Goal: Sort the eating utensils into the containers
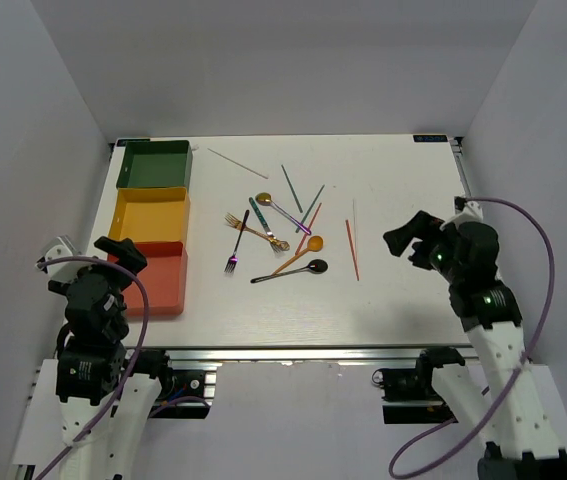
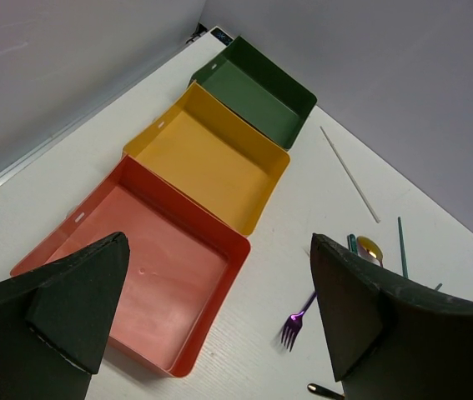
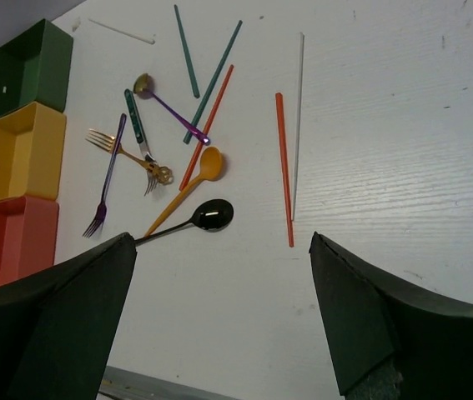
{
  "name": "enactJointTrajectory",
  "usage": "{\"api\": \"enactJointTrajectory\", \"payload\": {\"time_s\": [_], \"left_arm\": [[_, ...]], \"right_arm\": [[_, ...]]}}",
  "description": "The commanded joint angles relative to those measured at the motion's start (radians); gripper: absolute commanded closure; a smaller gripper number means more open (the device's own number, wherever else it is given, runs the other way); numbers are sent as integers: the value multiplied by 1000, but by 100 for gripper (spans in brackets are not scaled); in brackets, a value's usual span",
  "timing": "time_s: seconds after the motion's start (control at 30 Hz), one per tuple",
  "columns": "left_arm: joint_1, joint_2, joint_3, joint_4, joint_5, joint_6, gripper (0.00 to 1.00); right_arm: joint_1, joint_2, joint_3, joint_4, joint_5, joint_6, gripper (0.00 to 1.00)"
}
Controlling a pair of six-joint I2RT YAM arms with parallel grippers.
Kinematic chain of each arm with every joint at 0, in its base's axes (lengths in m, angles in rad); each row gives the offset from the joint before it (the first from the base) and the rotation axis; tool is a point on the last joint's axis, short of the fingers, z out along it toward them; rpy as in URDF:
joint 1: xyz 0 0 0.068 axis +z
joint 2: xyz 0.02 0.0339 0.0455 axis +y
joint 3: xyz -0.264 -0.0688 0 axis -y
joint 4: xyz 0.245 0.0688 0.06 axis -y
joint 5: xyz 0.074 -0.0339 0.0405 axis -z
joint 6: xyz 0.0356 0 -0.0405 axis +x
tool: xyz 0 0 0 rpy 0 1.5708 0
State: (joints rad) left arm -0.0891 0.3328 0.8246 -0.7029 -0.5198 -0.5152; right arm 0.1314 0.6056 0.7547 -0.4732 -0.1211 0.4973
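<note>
Several utensils lie scattered mid-table: a purple fork [image 1: 234, 244], a gold fork [image 1: 254, 231], a teal-handled fork [image 1: 260, 216], a gold-and-purple spoon [image 1: 284, 212], an orange spoon [image 1: 302, 253], a black spoon [image 1: 294, 270], teal chopsticks [image 1: 291, 188], orange chopsticks [image 1: 352, 249] and white chopsticks [image 1: 354, 220]. The green tray [image 1: 155, 168], yellow tray [image 1: 150, 215] and orange-red tray [image 1: 155, 280] stand in a column at the left, all empty. My left gripper [image 1: 123, 252] is open above the orange-red tray [image 2: 157, 275]. My right gripper [image 1: 403, 238] is open, right of the orange chopstick [image 3: 283, 167].
A lone white chopstick [image 1: 237, 163] lies just right of the green tray. Grey walls close in the table at the left, right and back. The table's metal front rail [image 1: 293, 352] runs between the arm bases.
</note>
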Motion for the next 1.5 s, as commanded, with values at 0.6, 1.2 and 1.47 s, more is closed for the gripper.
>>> {"api": "enactJointTrajectory", "payload": {"time_s": [0.6,1.2,1.47], "left_arm": [[-28,34,-15,20,15,-11,2],[-34,40,-16,22,17,-8,2],[-37,37,-16,22,17,-9,2]], "right_arm": [[188,1209,621,82,363,-147,47],[200,1422,629,103,348,-171,62],[197,1419,575,136,350,-141,65]]}}
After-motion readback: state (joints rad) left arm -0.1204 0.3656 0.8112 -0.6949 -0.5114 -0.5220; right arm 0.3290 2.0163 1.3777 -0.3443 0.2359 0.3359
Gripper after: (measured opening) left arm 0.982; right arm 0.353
